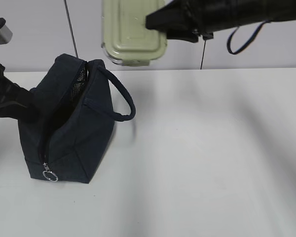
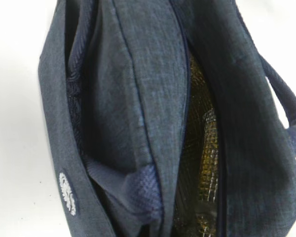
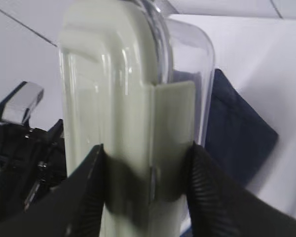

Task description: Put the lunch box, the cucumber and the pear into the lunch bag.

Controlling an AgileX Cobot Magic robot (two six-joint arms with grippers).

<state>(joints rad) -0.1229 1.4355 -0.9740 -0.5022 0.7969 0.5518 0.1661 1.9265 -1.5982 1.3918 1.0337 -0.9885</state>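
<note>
The navy lunch bag stands at the left of the white table, its zipper undone and its top gaping. The left wrist view looks straight down into the lunch bag onto shiny lining. My left gripper rests against the bag's left wall; its fingertips are hidden. My right gripper is shut on the lunch box and holds it on edge in the air, above and right of the bag. In the right wrist view both fingers clamp the lunch box. The cucumber and the pear are out of view.
The bag's padded handle loops out to the right. The metal ring pull hangs at the bag's near lower corner. A thin dark cable hangs from the right arm. The white table stretches to the right.
</note>
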